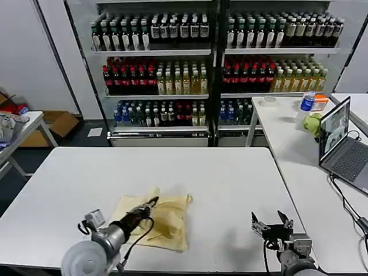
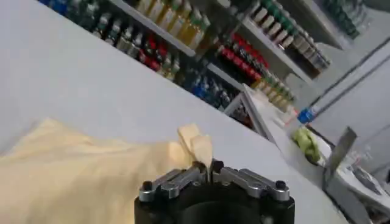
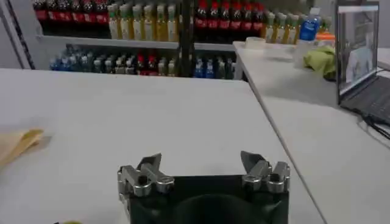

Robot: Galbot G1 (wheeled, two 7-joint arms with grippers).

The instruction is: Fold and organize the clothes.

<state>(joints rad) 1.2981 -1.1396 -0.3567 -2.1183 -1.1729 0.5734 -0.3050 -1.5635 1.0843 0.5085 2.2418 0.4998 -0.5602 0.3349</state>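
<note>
The left tool [image 1: 150, 203] is pinching a fold of the cream T-shirt [image 1: 167, 221], which is lying bunched near the surface's [image 1: 230, 178] front edge. It should be drawing the fold over flat, keeping edges aligned. The right tool [image 1: 269, 223] is waiting open, near the front right corner. No writing is legible.

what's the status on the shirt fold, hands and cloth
Left hand shut on T-shirt, pinching a fold. Right hand open, idle near table edge. Shirt bunched, partly folded. Nothing in the way.

T-shirt [image 1: 164, 218] on table [image 1: 230, 178]
</note>
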